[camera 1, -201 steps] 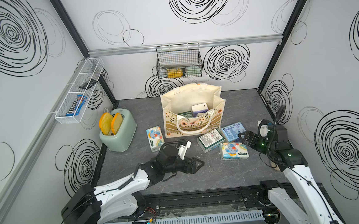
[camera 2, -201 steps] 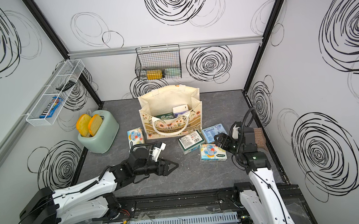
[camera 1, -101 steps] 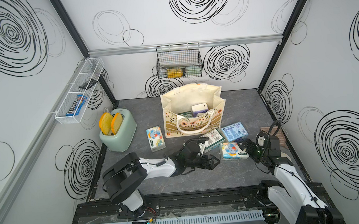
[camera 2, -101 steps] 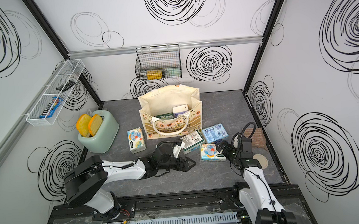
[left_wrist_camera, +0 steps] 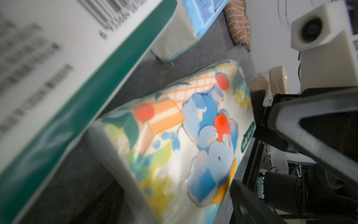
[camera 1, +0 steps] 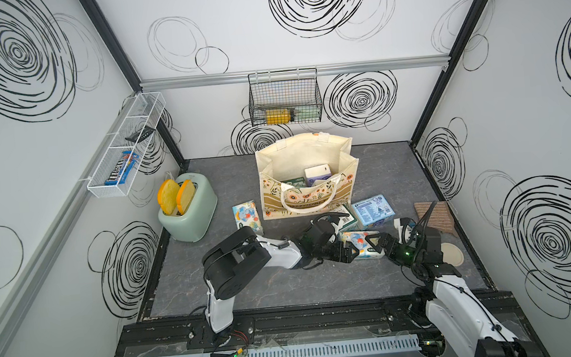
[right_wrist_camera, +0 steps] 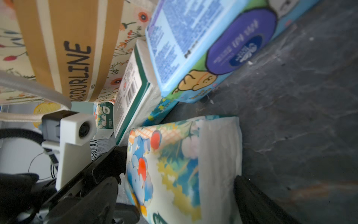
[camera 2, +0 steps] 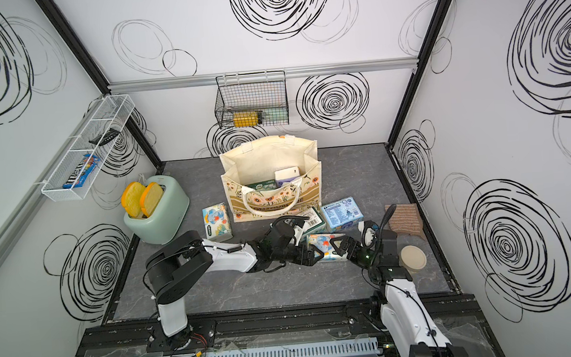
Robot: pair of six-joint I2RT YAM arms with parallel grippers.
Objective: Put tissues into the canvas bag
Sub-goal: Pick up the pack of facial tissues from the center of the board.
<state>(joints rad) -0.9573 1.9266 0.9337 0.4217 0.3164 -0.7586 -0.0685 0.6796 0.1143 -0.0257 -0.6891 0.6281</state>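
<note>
White shells and black joints clothe the left arm (camera 1: 279, 254) and right arm (camera 1: 449, 292); a black cable (camera 1: 427, 214) arches over each wrist beside a cream camera block (right_wrist_camera: 77, 133).

I counted six tissue packs in sight. Four lay on the floor: the first elephant-print pack (camera 1: 245, 217), the second elephant-print pack (camera 1: 360, 245), one green-white pack (camera 1: 348, 216) and one light blue pack (camera 1: 373, 209). Two more showed inside the single canvas bag (camera 1: 314, 203): one green pack (camera 1: 293, 182) and one purple pack (camera 1: 317, 174). Whether others sat beneath them, I could not tell. There was one toaster (camera 1: 196, 214) with two toast slices (camera 1: 167, 197). On the walls hung one black wire basket (camera 1: 260, 94) and one white wire rack (camera 1: 145, 103). I also saw one brown striped cloth (camera 1: 433, 214) and one round beige lid (camera 1: 453, 253). Of my own there were two, the left pincer (camera 1: 352, 252) and the right pincer (camera 1: 375, 247).
</note>
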